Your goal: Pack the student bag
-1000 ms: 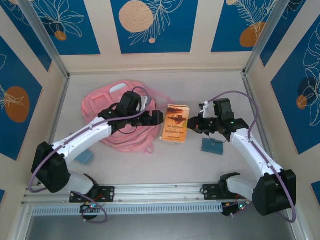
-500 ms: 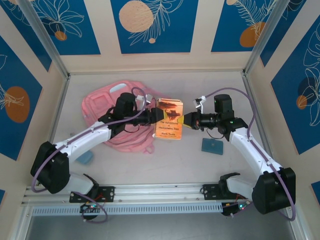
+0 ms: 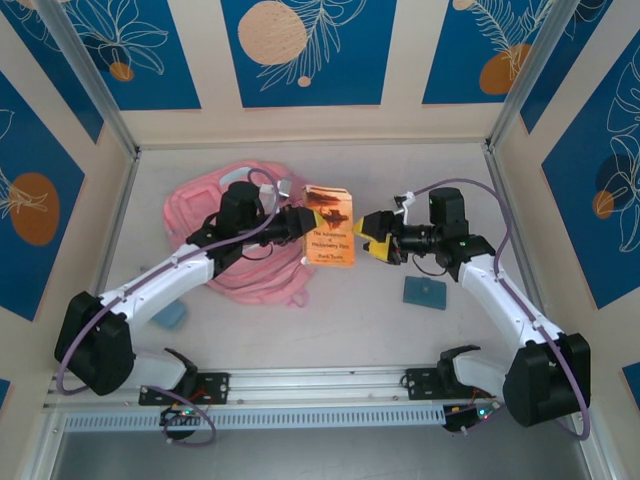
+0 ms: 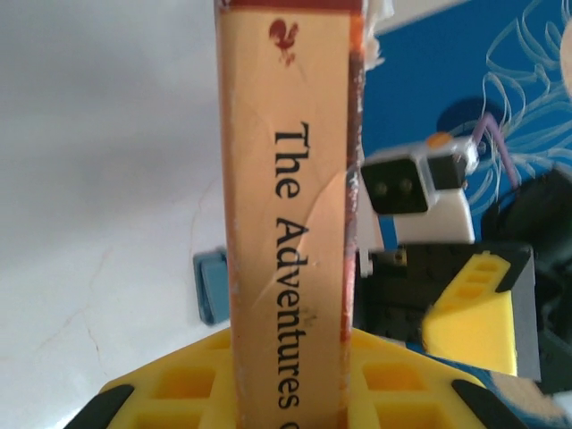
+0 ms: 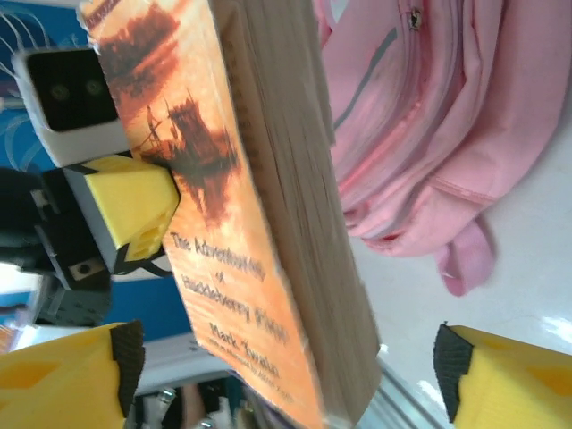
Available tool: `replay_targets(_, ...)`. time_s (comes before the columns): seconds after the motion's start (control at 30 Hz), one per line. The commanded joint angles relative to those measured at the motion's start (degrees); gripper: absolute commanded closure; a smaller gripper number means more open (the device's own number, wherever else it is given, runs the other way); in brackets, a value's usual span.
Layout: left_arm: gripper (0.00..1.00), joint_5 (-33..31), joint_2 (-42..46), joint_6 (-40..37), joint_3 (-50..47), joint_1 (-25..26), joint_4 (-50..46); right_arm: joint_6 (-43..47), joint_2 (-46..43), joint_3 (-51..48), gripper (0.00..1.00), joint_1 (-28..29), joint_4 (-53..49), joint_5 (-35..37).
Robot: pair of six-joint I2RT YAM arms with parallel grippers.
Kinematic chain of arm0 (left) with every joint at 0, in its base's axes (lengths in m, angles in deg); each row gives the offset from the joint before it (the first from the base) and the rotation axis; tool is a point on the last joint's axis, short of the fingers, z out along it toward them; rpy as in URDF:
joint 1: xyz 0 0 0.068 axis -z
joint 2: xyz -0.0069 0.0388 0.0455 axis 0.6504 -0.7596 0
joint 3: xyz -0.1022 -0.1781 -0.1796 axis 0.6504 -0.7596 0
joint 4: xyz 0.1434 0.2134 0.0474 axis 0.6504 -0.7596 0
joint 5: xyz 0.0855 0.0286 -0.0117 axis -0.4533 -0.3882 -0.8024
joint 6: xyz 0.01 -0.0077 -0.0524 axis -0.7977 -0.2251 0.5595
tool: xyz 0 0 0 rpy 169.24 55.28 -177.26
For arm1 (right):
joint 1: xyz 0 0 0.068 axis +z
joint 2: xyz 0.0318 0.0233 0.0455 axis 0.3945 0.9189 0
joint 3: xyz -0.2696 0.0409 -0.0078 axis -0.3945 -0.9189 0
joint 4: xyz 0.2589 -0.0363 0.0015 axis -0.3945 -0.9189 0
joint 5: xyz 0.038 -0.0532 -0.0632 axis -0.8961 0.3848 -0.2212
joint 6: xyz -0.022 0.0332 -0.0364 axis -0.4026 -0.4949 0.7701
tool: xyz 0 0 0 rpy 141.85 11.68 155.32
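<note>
**Paperback Held Beside the Student Bag**

The left gripper (image 3: 303,222) is clamped on an orange paperback book (image 3: 329,225), with 1 yellow pad on each cover. In the left wrist view the spine faces the camera and stands between the yellow fingers (image 4: 179,398). The printed words "The Adventures" run down the spine. The right wrist view shows the front cover, a ship against an orange sky with the title "The Adventures of Huckleberry Finn".

The right gripper (image 3: 368,236) sits just to the right of the book with its jaws spread wide and gripping nothing. In its own view its 2 yellow fingers (image 5: 509,384) stand far apart, 1 on each side of the book's lower end and clear of it.

The student bag (image 3: 195,215), soft and pink with white zipper trim, lies flat on the far-left part of the bench (image 3: 400,170). It is partly under the left arm and just left of the book. A small teal case (image 3: 425,292) lies on the bench near the right arm, and another small blue item (image 3: 170,316) lies beside the left arm.
</note>
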Motion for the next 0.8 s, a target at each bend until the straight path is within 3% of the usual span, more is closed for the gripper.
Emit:
replay_targets(0.0, 0.86, -6.8, 1.8, 6.4, -2.0, -2.7, 6.3, -14.6, -0.6, -5.0, 0.09, 0.3, 13.1, -0.6)
replay_targets(0.07, 0.87, -9.1, 1.8, 9.2, -3.2, -3.6, 9.8, -20.2, -0.6, -7.2, 0.06, 1.2, 20.3, 0.4)
replay_targets(0.33, 0.84, -20.8, 2.1, 17.0, -3.4, -4.1, 11.0, -32.0, 1.9, -7.8, 0.04, 6.7, 30.4, 6.4)
replay_targets(0.53, 0.84, -23.6, 1.2, 23.4, -4.1, -3.9, 19.6, -38.1, 7.2, -3.1, 0.03, 9.5, 35.4, 8.6)
replay_targets(0.77, 0.84, -26.3, 1.7, 27.8, -4.7, -3.8, 19.9, -42.0, 14.3, 5.6, 0.03, 12.2, 34.7, 13.3)
